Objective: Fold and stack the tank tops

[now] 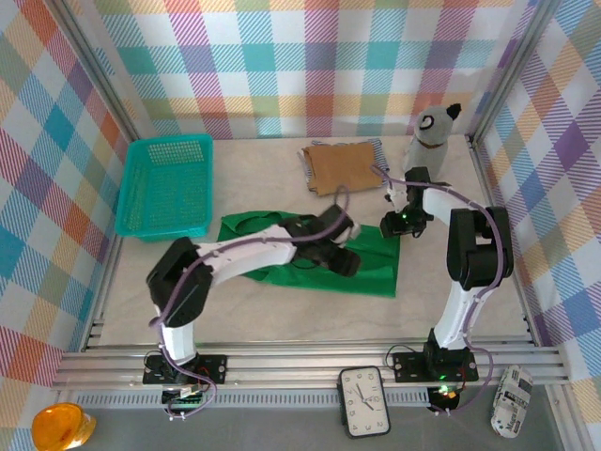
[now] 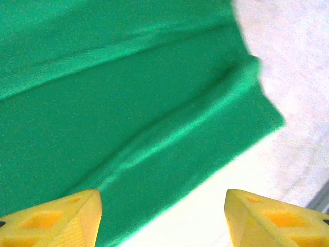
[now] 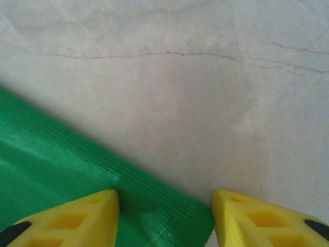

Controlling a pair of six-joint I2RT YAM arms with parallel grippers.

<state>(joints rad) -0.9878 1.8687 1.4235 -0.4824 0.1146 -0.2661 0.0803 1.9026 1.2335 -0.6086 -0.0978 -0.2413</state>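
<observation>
- Recording status: both sets of jaws stand partly open with nothing in them. My left jaws are over the green tank top (image 1: pixel 371 272). My right jaws are at its far right corner, which shows between the fingers in the right wrist view.
- Location: the green tank top lies spread at the centre of the worktop (image 1: pixel 282 324). The tan-brown tank top (image 1: pixel 343 169) lies folded at the back, with an edge of the striped tank top (image 1: pixel 377 147) showing from beneath it.
- Risk one: a raised ridge (image 2: pixel 169 139) runs across the cloth ahead of my left jaws. Folding over it would likely press the crease in and leave a lumpy, lopsided fold.
- Risk two: my right jaws straddle only the tip of the corner. Closing there could catch a single layer, or nothing at all, and the hem could slip free mid-lift.
- Risk three: if my two sides lift unevenly, the soft cloth would probably drag or twist, and the edges would not meet.
- Risk four: my left arm lies across the garment, so a fold swept toward it could snag on the arm.
- Risk five: carrying a loose fold to the back could knock the tan-brown tank top askew on the stack.
</observation>
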